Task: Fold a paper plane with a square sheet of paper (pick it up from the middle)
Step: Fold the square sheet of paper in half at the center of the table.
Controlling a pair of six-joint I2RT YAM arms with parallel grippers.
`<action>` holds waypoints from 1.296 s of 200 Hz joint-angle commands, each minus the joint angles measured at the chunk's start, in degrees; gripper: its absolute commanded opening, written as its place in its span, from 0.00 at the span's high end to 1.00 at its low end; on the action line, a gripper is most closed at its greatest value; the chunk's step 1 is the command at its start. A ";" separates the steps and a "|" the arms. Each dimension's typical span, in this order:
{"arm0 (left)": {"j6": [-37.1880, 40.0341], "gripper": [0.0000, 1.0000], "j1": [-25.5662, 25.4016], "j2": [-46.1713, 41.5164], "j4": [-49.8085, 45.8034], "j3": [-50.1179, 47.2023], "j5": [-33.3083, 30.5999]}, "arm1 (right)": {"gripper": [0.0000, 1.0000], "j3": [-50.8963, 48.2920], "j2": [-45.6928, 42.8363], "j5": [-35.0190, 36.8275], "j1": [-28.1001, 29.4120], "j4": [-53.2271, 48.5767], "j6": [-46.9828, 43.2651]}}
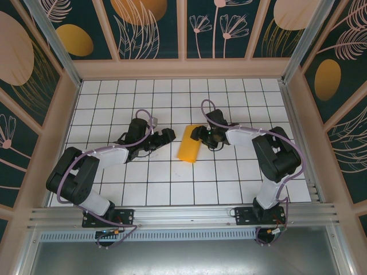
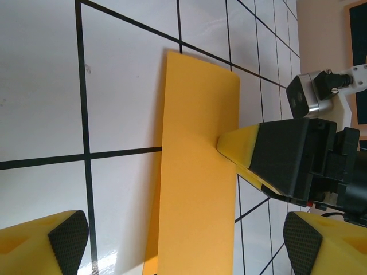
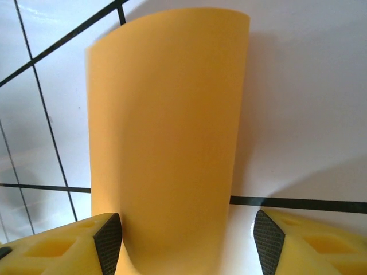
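Observation:
The square sheet of paper (image 1: 189, 144) lies on the white grid table, folded into a narrow orange-yellow strip about one tile wide. A paper plane is out of view. My left gripper (image 1: 167, 137) stands open just left of the strip; in the left wrist view the strip (image 2: 198, 172) runs between its spread fingertips (image 2: 184, 243). My right gripper (image 1: 198, 133) is open at the strip's right edge. In the right wrist view the paper (image 3: 166, 143) curves up between the pads, near the left pad (image 3: 109, 240) and clear of the right one. A right fingertip (image 2: 241, 146) touches the strip's edge.
The white grid table (image 1: 172, 189) is walled by wooden panels with a painted leaf and oval pattern (image 1: 74, 40). An aluminium rail (image 1: 183, 215) runs along the near edge by the arm bases. Open tiles lie in front of and behind the strip.

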 commanded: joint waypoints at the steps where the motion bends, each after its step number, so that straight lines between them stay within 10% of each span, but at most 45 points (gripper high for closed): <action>1: 1.61 0.10 -0.19 -0.12 1.14 1.54 1.40 | 0.34 2.77 0.48 6.11 0.70 -6.30 -0.47; 136: 2.06 0.10 -0.24 0.54 0.79 1.79 1.58 | 0.49 3.00 3.44 6.00 0.70 -8.61 -4.07; 259: 2.01 0.09 -0.26 1.25 0.80 2.49 1.86 | 0.40 3.59 5.25 8.56 2.41 -9.49 -0.60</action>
